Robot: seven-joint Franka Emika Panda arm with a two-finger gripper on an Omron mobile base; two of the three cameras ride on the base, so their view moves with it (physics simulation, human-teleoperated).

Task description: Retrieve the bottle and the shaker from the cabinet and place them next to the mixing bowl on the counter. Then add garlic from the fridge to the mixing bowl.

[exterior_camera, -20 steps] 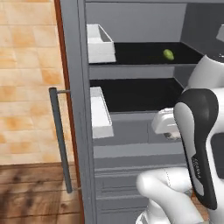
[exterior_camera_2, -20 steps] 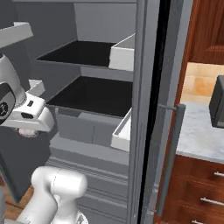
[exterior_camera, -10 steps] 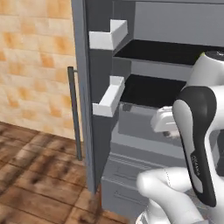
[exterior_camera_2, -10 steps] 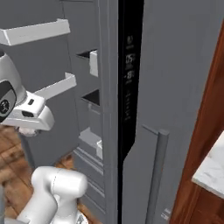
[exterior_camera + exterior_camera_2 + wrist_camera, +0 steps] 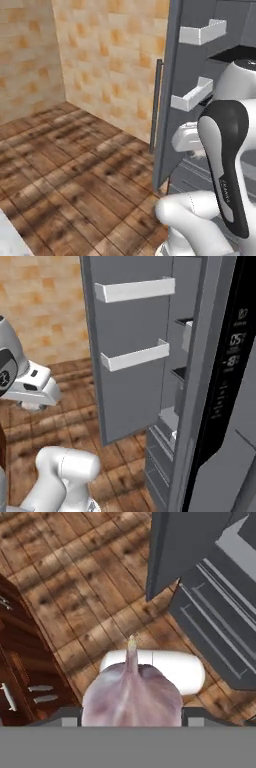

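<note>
A pale purple garlic bulb (image 5: 131,697) with its pointed tip up sits in my gripper (image 5: 131,714), which is shut on it above the wooden floor. In the base views my white hand (image 5: 186,139) (image 5: 33,389) hangs in front of the open fridge door (image 5: 167,100) (image 5: 132,396). The grey fridge (image 5: 215,622) stands open, with its lower drawers showing. The bottle, the shaker and the mixing bowl are out of view; a corner of the counter shows.
White door shelves (image 5: 134,356) (image 5: 191,95) stick out from the open door. The door's bar handle (image 5: 155,106) faces a tan tiled wall (image 5: 100,60). Brown plank floor (image 5: 75,190) stretches to the left. Reddish-brown drawer fronts (image 5: 20,677) stand close by.
Both base views have swung away from the fridge's inside, so the base has turned. The shelves have slid off to the right, and the floor and tiled wall have come into view.
</note>
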